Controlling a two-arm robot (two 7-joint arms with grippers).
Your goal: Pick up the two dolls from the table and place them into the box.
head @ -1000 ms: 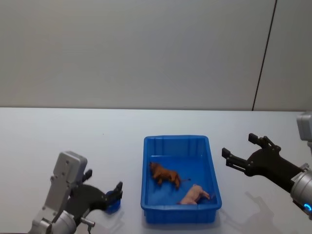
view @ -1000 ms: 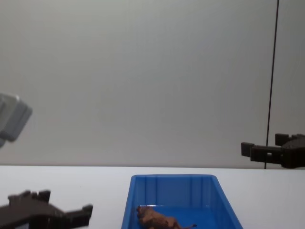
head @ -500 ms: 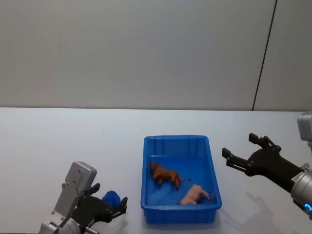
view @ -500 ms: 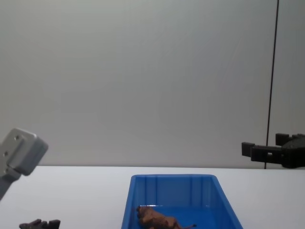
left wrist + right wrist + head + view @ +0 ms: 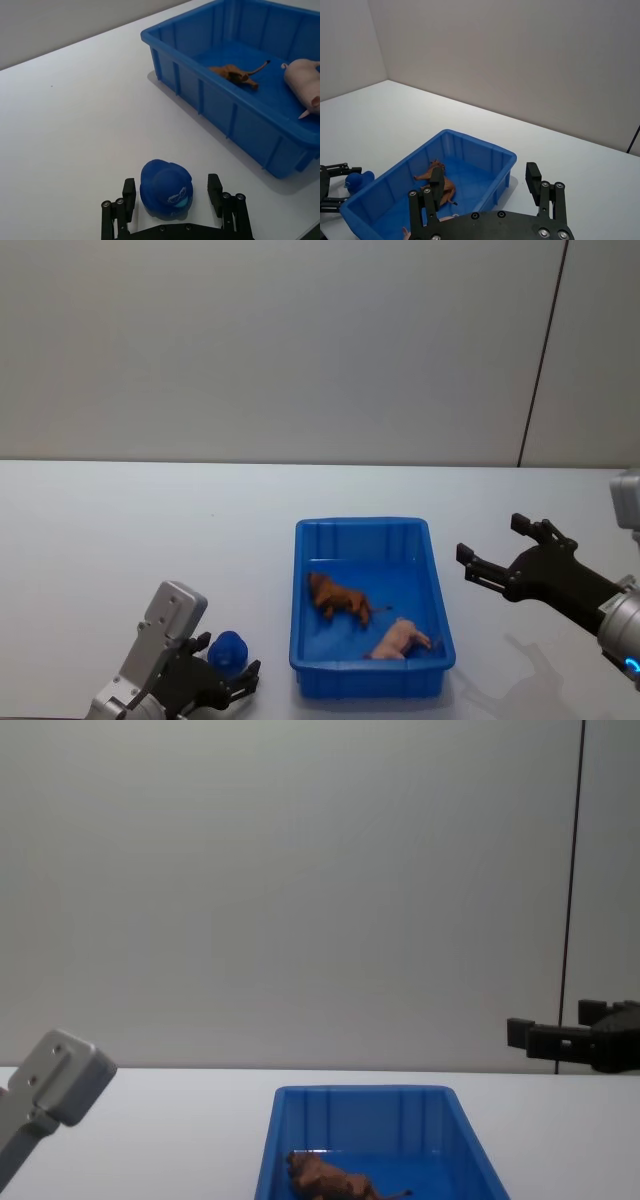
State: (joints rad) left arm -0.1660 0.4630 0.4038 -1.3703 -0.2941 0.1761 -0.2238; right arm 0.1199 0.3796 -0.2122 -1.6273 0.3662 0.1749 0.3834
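Blue doll [image 5: 166, 189] between half-cropped left fingers [image 5: 215, 188].

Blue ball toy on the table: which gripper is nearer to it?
Left. The left gripper is open around the blue ball toy, fingers either side. The right gripper is open, hovering beyond the right side of the box.

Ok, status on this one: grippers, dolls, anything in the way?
Left gripper open, fingers flanking blue doll on table. Right gripper open, beside box. Brown doll in box.
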